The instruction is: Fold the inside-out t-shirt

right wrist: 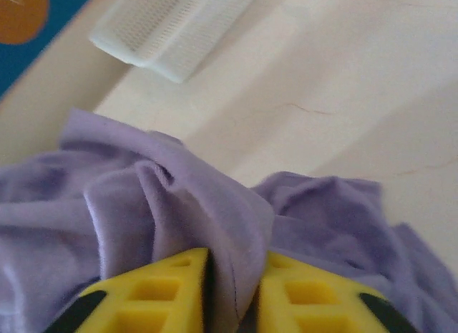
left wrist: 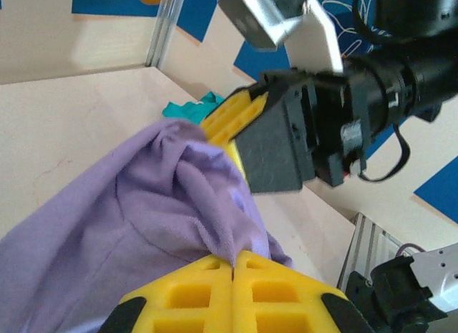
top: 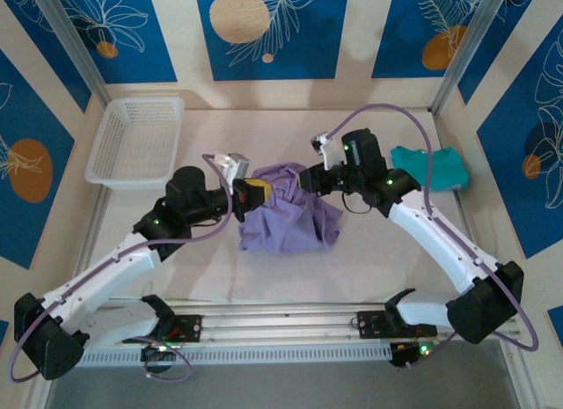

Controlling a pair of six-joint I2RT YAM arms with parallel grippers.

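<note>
The inside-out t-shirt (top: 290,211) is a crumpled lavender heap at the middle of the table, lifted at its top. My left gripper (top: 260,193) pinches its left upper edge; in the left wrist view the yellow fingers (left wrist: 207,293) are closed on a thin fold of the t-shirt (left wrist: 143,204). My right gripper (top: 308,178) is part open at the right upper edge. In the right wrist view its yellow fingers (right wrist: 164,290) stand apart around a thick ridge of the t-shirt (right wrist: 179,197). The right gripper (left wrist: 225,122) faces the left one closely across the cloth.
A white plastic basket (top: 139,141) stands at the back left, its corner seen as the basket (right wrist: 172,32) from the right wrist. A teal-green garment (top: 431,167) lies at the back right, behind the right arm. Aluminium rails run along the near edge.
</note>
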